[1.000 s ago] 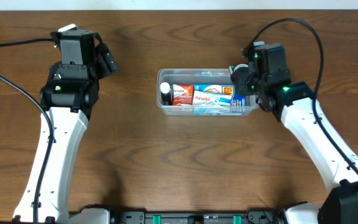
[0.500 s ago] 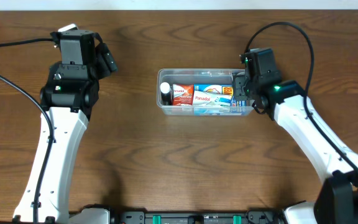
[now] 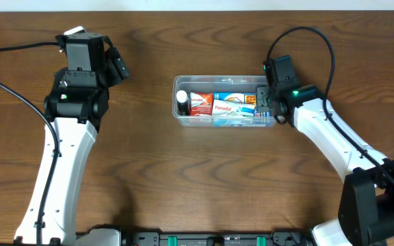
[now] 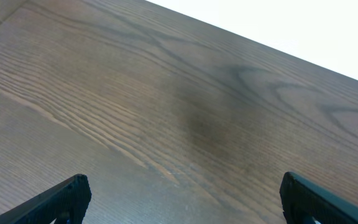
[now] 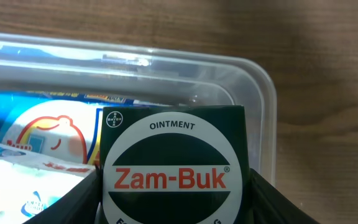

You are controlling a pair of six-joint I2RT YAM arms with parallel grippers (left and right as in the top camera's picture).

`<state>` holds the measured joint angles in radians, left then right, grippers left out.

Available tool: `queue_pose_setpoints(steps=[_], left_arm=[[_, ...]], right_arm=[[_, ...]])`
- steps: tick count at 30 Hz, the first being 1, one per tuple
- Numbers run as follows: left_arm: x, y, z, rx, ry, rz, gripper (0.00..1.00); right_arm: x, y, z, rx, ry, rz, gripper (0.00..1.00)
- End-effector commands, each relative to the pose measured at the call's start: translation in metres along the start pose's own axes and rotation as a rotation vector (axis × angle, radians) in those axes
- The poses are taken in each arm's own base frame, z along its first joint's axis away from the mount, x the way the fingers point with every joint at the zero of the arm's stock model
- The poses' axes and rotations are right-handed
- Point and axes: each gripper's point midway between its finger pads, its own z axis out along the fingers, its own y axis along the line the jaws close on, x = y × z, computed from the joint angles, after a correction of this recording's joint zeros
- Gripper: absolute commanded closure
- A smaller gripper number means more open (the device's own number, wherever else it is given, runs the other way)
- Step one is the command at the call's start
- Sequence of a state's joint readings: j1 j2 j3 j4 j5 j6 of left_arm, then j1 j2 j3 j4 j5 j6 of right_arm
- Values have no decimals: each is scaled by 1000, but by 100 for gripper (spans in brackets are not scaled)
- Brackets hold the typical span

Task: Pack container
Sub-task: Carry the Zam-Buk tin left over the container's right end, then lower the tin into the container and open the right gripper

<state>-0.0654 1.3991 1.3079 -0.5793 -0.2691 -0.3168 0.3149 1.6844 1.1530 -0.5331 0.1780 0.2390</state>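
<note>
Right gripper (image 3: 263, 104) has carried Zam-Buk box (image 5: 174, 165) over container (image 3: 180, 117) on wooden table (image 3: 183, 181).

A robotics lab bench: a left arm (image 3: 63, 157) and a right arm (image 3: 340, 150) stand over a wood-grain table (image 3: 183, 178). A black cable (image 3: 19, 46) runs behind the left gripper (image 3: 118, 68), with a plain white backdrop (image 4: 303, 25) ahead of it.

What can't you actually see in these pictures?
Zam-Buk box: bottom cut off by the right wrist view's edge.
Container, right end: hidden overhead by the right end effector.
Bottle: label too small overhead.
Left end effector: mostly outside its wrist view.
</note>
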Motion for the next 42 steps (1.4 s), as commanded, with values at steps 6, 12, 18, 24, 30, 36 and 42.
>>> queue_pose_setpoints(steps=[6, 12, 18, 24, 30, 36, 42], left_arm=[[-8, 2, -2, -10, -18, 1, 2], [-8, 2, -2, -10, -18, 1, 2], [-8, 2, -2, -10, -18, 1, 2], [-8, 2, -2, -11, -18, 1, 2], [-8, 2, -2, -10, -18, 1, 2], [-7, 2, -2, -10, -17, 1, 2], [-8, 2, -2, -11, -18, 1, 2]], right_arm=[[-12, -1, -2, 23, -41, 19, 55], [-11, -1, -2, 23, -39, 18, 43], [-11, -1, -2, 22, -40, 18, 34], [-11, -1, -2, 23, -40, 18, 33], [-11, -1, -2, 22, -40, 18, 32], [-11, -1, -2, 23, -37, 18, 28], [-16, 0, -2, 19, -58, 8, 29]])
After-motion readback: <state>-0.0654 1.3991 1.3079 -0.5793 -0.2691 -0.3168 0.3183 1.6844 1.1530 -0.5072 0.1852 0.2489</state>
